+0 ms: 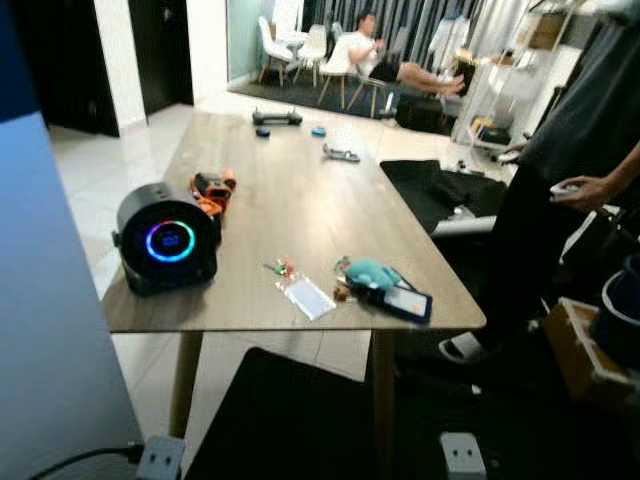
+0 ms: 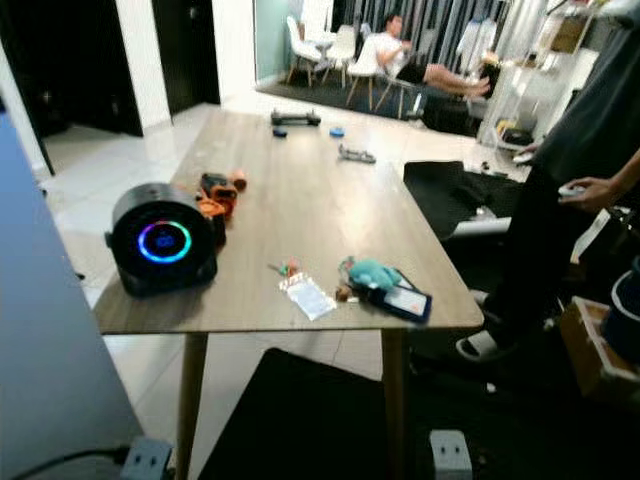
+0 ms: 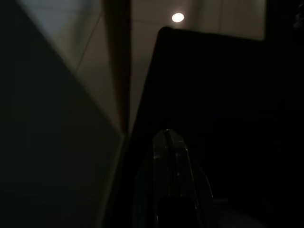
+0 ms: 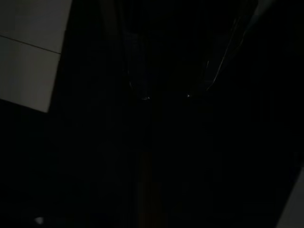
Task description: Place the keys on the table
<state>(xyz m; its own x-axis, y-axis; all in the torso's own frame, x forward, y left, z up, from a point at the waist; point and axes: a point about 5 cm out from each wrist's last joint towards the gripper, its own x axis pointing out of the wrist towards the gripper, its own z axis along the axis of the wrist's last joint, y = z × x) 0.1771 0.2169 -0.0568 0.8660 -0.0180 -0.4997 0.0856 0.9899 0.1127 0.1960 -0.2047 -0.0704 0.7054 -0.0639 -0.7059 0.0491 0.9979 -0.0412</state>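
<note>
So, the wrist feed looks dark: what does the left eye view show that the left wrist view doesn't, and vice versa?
Left eye: the table with the keys on it, a speaker and a person standing beside it. Left wrist: the left gripper, jaws together, hanging low. Both: pale floor tiles and the black mat.

Bright open room around a long wooden table, as I see it from the head cameras.

I see the table [image 1: 300,200] standing on pale glossy floor tiles [image 1: 110,190], with a dark mat [image 1: 290,420] under its near end. A white pillar [image 1: 120,60] stands between dark doorways at far left. At the back, white chairs [image 1: 300,45] stand before grey curtains [image 1: 420,20], and a person sits there. A white shelf rack [image 1: 510,80] stands at right, where another person in dark clothes stands beside the table.
</note>
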